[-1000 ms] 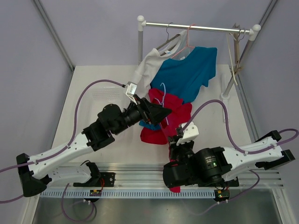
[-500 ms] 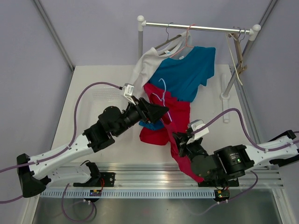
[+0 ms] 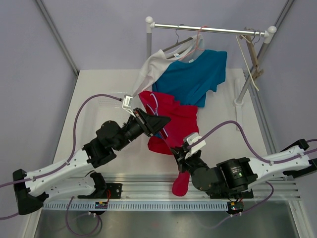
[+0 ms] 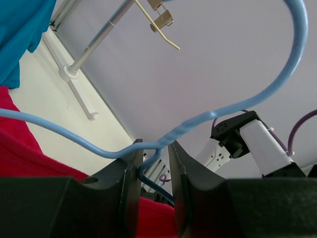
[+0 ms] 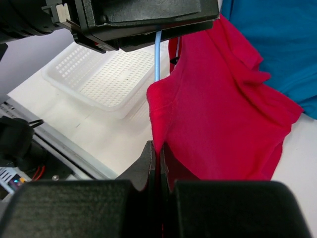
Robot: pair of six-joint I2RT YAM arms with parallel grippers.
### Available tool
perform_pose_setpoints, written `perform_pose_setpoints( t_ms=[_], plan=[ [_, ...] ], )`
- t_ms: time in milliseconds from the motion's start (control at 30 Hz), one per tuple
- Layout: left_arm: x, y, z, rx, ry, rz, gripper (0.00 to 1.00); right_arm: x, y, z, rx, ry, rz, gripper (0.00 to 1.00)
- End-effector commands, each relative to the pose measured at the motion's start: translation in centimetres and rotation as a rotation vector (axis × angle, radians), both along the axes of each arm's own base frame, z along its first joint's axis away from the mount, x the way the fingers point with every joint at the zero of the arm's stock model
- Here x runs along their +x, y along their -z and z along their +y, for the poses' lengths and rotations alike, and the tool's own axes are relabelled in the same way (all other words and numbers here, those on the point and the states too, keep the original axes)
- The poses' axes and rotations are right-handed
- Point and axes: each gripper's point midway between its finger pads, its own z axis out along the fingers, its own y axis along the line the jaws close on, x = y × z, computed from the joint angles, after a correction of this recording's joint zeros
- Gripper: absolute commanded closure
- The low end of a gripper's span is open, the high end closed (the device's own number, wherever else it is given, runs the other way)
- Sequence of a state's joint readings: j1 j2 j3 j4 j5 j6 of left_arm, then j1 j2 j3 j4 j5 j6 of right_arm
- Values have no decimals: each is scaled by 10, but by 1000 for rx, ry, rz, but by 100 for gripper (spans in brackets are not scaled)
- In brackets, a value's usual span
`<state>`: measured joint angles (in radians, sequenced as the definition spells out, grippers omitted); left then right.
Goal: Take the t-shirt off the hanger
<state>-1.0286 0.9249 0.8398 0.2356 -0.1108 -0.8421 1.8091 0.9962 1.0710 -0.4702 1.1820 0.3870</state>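
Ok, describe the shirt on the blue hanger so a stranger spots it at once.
Find the clothes rail at the far end, where a white shirt and a teal t-shirt hang. In front of them is the red t-shirt, on a light blue wire hanger that the left tool is closing on. It is the only red garment, and the only one off the rail.

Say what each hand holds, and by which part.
Left hand is closing on the blue hanger at its twisted neck; right hand pinches the red t-shirt by its edge.

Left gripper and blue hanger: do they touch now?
Touching. The left wrist view shows the left gripper closing on the blue hanger, its wire between the fingers.
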Motion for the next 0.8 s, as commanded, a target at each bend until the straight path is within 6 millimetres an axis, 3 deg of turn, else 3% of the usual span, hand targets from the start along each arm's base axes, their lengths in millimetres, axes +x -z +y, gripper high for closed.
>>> perform_pose_setpoints(
  t_ms=[0,67,100,167,200,333,567,767],
  plan=[
    [2,-8,25,-34,-78,-26,85,-1,-19,-1,127,-6,46,100],
    [1,0,32,-6,-94,-18,100,-5,-17,4,127,-41,64,95],
    [1,1,38,1,-115,-19,100,-5,-16,6,125,-51,69,73],
    [-1,-1,54,24,-150,-28,100,-11,-14,12,116,-94,87,47],
    [2,-1,62,30,-185,-29,100,-13,-9,13,103,-101,104,29],
    [0,-7,90,25,-257,-45,100,-28,3,18,82,-180,180,10],
    [1,-27,101,-17,-297,-59,100,-57,41,49,32,-296,282,4],
    [1,-48,111,-58,-328,-76,100,-89,40,94,66,-465,304,3]
  ],
)
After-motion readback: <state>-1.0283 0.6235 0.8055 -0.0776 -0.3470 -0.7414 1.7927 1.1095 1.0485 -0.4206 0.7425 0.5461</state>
